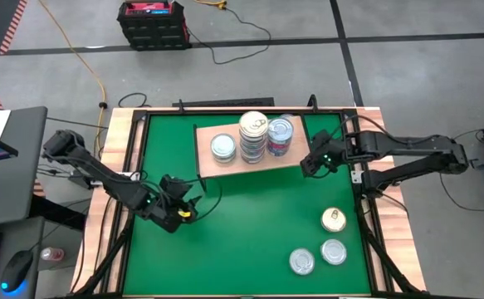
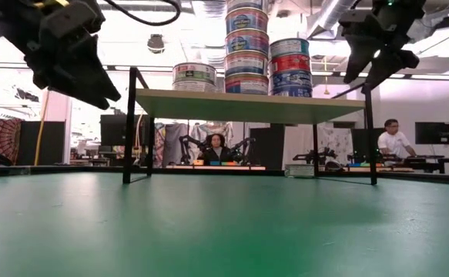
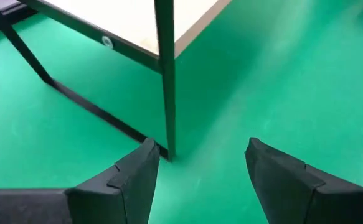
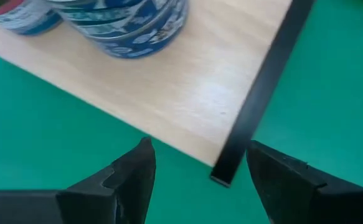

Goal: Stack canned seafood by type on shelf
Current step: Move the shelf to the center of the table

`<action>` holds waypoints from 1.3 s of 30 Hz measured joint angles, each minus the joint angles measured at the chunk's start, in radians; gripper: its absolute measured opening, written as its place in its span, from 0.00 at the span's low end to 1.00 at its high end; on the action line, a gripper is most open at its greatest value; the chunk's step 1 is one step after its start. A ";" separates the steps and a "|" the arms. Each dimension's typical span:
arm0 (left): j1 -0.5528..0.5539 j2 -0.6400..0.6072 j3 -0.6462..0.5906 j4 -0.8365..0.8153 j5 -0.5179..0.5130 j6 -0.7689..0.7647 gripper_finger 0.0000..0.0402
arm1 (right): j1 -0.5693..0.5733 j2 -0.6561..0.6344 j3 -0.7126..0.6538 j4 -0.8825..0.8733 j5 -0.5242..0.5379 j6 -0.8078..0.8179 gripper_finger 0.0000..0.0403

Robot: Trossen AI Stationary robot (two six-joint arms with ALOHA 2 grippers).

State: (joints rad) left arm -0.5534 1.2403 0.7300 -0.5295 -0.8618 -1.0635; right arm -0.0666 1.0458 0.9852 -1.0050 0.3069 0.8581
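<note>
Fingers of the left gripper (image 1: 182,208) stand apart and empty above the green tabletop (image 1: 242,232), near the shelf's (image 1: 225,162) front left leg. Right gripper (image 1: 314,162) fingers are likewise spread, holding nothing, just beside the shelf's right end. On the shelf stand a stack of two tins, a tall stack (image 1: 253,137) and a shorter stack (image 1: 281,135); three loose tins (image 1: 318,247) lie on the tabletop's front right.

Black crate (image 1: 152,23) — yellow cable (image 1: 75,54) — on grey floor (image 1: 408,21).
</note>
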 joint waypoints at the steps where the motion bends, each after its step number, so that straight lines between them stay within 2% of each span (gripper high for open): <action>1: -0.001 -0.006 0.000 0.001 0.009 -0.005 0.58 | 0.001 -0.001 0.000 0.005 -0.009 0.003 0.68; 7: -0.040 -0.053 0.000 0.004 0.038 -0.050 0.58 | 0.049 -0.002 -0.002 0.053 -0.039 0.042 0.68; 14: -0.095 -0.147 0.000 0.003 0.056 -0.050 0.58 | 0.162 0.007 -0.002 0.096 -0.054 0.146 0.68; 20: -0.099 -0.240 0.000 -0.049 0.144 -0.051 0.58 | 0.261 0.058 -0.002 0.146 -0.043 0.238 0.68; 25: -0.099 -0.319 0.000 -0.106 0.193 -0.058 0.58 | 0.325 0.136 -0.001 0.261 -0.046 0.282 0.68; 34: -0.098 -0.466 0.000 -0.222 0.203 -0.045 0.57 | 0.399 0.271 0.002 0.522 -0.055 0.344 0.68; 36: -0.098 -0.494 0.000 -0.244 0.207 -0.045 0.57 | 0.412 0.285 0.019 0.526 -0.070 0.346 0.68; 39: -0.098 -0.531 0.000 -0.249 0.222 -0.023 0.57 | 0.431 0.277 0.055 0.441 -0.075 0.354 0.68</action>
State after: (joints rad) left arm -0.6518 0.7092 0.7300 -0.7780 -0.6400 -1.0861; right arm 0.3641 1.3228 1.0402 -0.5641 0.2320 1.2118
